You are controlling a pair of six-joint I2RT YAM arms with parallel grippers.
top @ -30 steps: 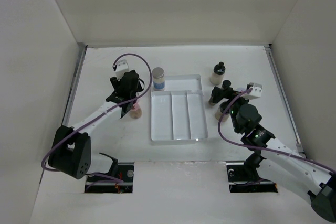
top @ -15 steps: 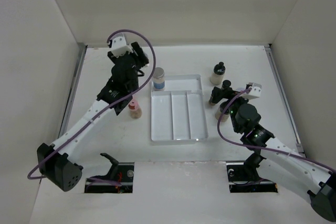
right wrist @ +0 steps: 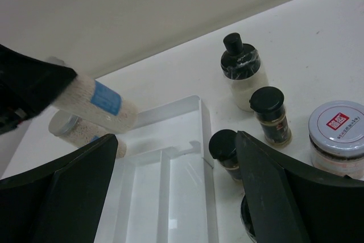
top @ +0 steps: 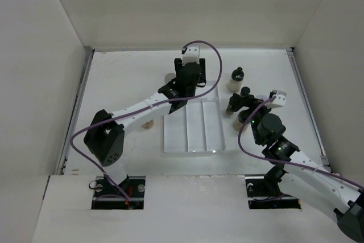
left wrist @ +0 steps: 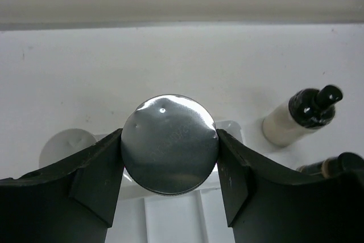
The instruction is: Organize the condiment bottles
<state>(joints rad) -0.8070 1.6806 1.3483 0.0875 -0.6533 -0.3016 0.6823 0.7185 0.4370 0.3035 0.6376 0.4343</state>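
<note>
Left arm stretched forward, left end effector pinching silver-lidded cylinder tilted above tray, right end effector spread near small dark bottles.

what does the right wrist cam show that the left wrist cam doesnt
Only the right wrist view: the wide jar with a red label on its lid, and the blue label on the side of the silver-lidded cylinder, which is tilted near the far end of the white tray. Only the left wrist view: the cylinder's shiny lid face-on, clamped between both fingers of the left gripper. Both: that cylinder, the tray and the cream black-capped bottle.
</note>
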